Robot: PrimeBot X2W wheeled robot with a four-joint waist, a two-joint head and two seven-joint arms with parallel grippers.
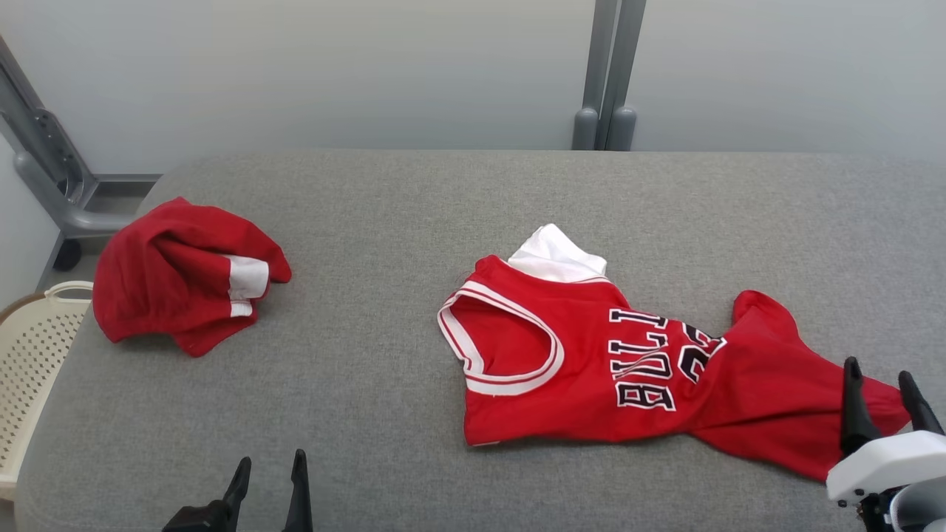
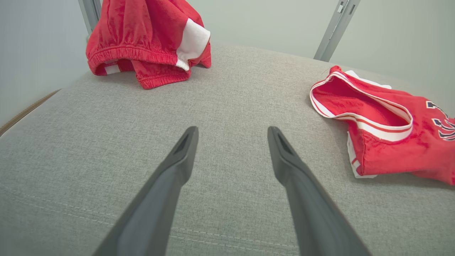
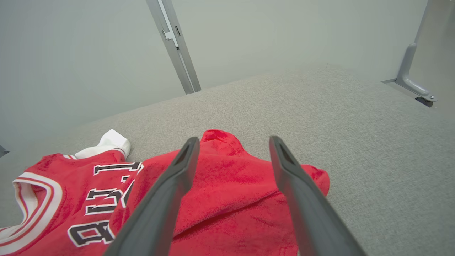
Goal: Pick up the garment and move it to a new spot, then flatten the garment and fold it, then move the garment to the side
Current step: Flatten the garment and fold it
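**Jersey lies rumpled on the bench, both grippers wide and empty.**

Head view: the red jersey (image 1: 591,362) lies twisted on the grey woven bench (image 1: 384,222). The right gripper (image 1: 879,369) hovers over the jersey's hem end, jaws wide, holding nothing. The left gripper (image 1: 271,458) stands wide well left of the jersey, and the red shorts (image 1: 177,273) lie farther left. Left wrist view: the jersey's white-banded neckline gapes, showing soft doubled layers. Right wrist view: plush, fleecy cloth bunches in folds under the fingers (image 3: 170,192). As I judge it, a pinch on one fold could catch a single layer or drag the twist along, leaving creases when the jersey is flattened.
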